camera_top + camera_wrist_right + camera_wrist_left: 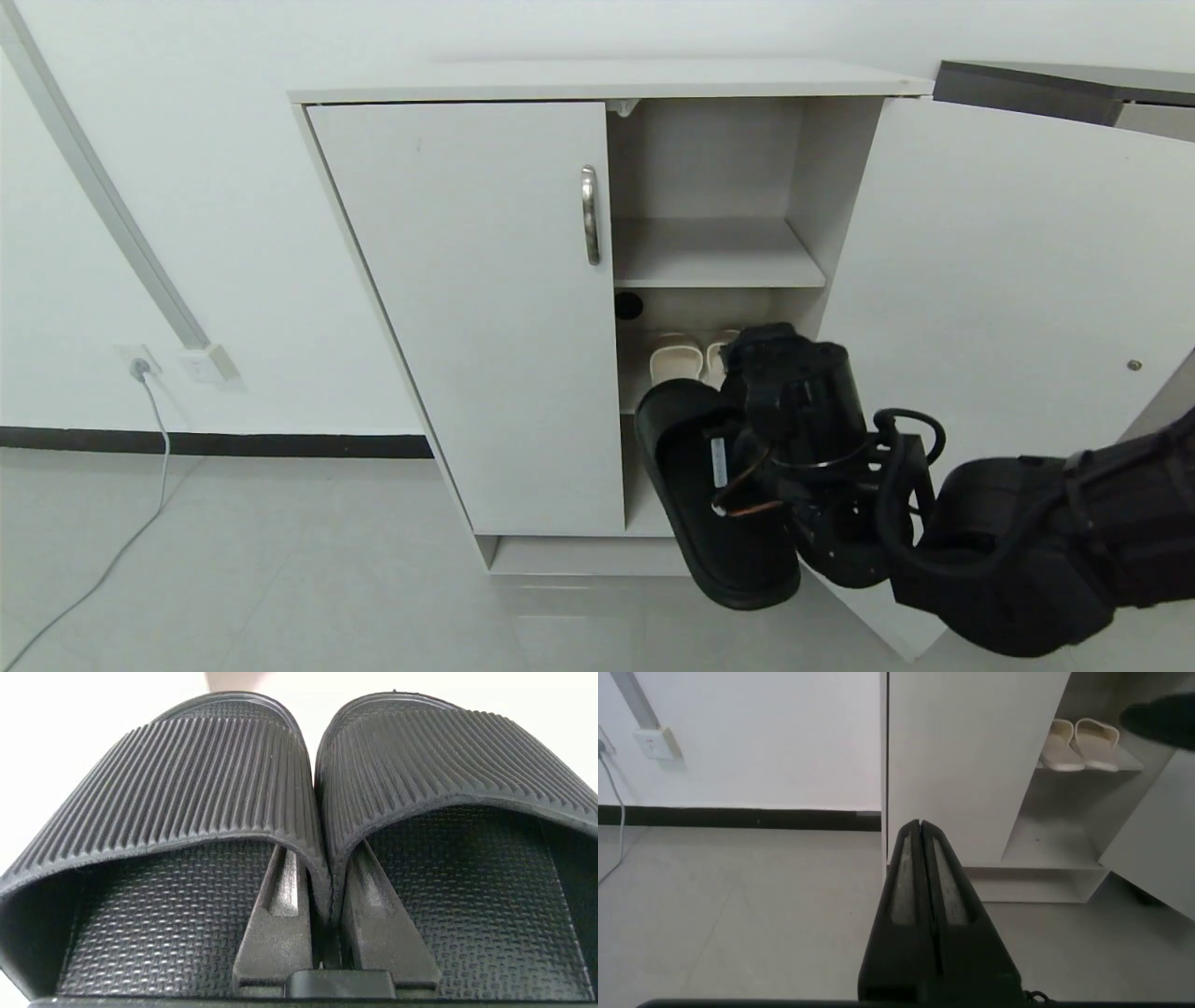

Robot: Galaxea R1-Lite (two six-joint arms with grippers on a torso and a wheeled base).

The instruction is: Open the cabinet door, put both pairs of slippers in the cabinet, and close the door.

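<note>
Right claw (747, 471) clamped on the pair of black slippers (695, 485) before the open cabinet (607, 79).
Its fingers (271, 919) pinch the two adjoining strap edges. The pair hangs steeply tilted, upper end at the lower compartment, lower end toward the floor (233, 560). Beige slippers (677, 359) sit side by side on the shelf behind. The right door (1008, 280) stands wide and the left door (467, 308) is shut. Left claw (920, 835) is pressed closed, empty, above the floor.

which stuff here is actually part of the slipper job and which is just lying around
Job:
cabinet
open right door
beige slippers on the lower shelf
black slippers, clamped in the right end effector

Just there:
wall socket
cable plugged into it
slanting wall conduit
grey unit behind the door
</note>
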